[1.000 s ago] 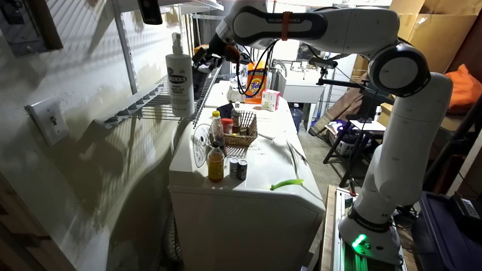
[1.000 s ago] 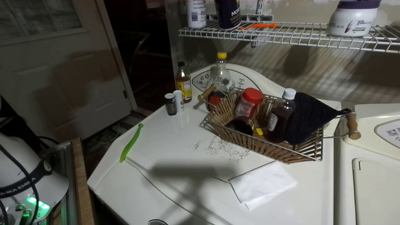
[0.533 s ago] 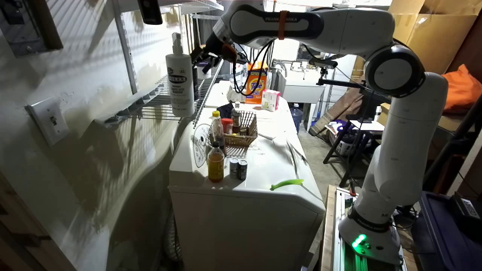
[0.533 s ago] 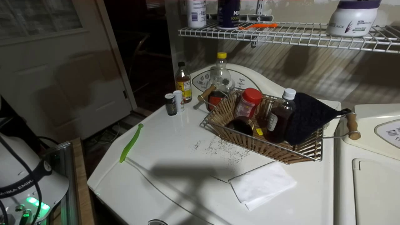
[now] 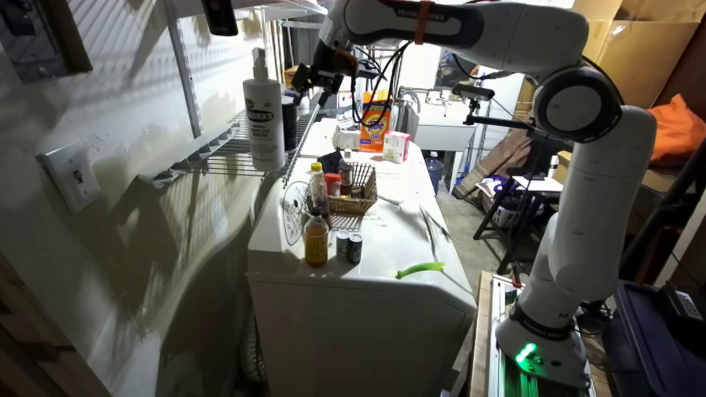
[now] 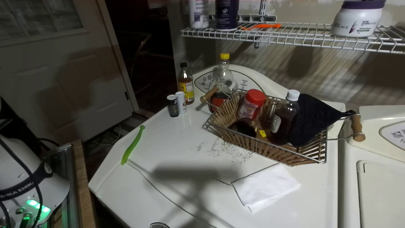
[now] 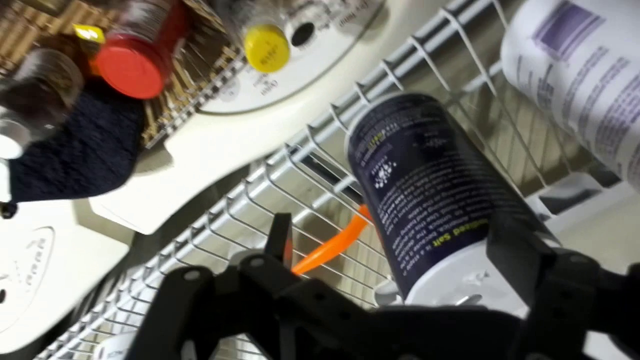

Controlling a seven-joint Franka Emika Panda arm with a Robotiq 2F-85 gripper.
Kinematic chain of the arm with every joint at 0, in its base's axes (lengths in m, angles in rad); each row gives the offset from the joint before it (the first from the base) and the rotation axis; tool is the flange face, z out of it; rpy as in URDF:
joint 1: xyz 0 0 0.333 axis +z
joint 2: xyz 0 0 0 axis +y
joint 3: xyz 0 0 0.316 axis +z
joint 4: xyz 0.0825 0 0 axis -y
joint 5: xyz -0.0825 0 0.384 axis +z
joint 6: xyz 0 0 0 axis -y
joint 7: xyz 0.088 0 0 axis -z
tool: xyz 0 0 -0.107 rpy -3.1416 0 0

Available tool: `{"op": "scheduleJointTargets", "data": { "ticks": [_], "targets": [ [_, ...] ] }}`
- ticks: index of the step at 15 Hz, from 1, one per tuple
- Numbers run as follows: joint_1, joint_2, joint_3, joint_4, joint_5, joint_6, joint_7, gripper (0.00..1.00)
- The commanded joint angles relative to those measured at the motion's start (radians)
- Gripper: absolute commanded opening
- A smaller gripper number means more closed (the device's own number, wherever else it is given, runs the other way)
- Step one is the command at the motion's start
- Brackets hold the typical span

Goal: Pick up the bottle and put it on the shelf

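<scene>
Upright on the Shelf, All but Finished

Looks nearly complete, judging by the present layout. Take as the task's bottle, most likely, the dark purple cylindrical salt container with a white top (image 7: 425,195). Stands upright on the long, narrow grey metal wire shelf (image 6: 300,39), close to the front edge, just apart from a tall white plastic bottle with printed text (image 6: 199,14) and near a slim orange plastic implement (image 6: 264,26). Cannot rule out that white bottle from the wording alone; rests on the same shelf in any case.

By judgement, count the lifting and the placing as done. Shows no clear lean of the purple body (image 6: 227,15) in an exterior view, though with the top cropped there.

Note in the wrist view the black two-fingered gripper (image 7: 395,230), with fingers spread wide and no grip on anything. Appears just beside the top of the container (image 5: 289,124) in an exterior view. Leaves a plain gap on the side toward the orange implement; cannot tell contact from a slight gap on the opposite side.

Left to do, in all likelihood: draw the gripper away without nudging the container. Calls for a careful retreat before any sideways swing, given so little room there. Could go wrong through a knock toward the front edge.
</scene>
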Motion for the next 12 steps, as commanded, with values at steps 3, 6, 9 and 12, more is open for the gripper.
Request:
{"op": "scheduleJointTargets", "data": {
  "ticks": [3, 6, 9, 12],
  "targets": [
    [-0.011, -0.009, -0.023, 0.049, -0.081, -0.217, -0.052, 1.0],
    [-0.016, -0.014, -0.031, 0.034, -0.086, -0.253, -0.073, 1.0],
    [-0.019, -0.006, -0.029, 0.0, -0.064, -0.111, -0.053, 1.0],
    [-0.016, 0.013, -0.025, -0.033, -0.046, -0.009, -0.037, 1.0]
  ]
}}
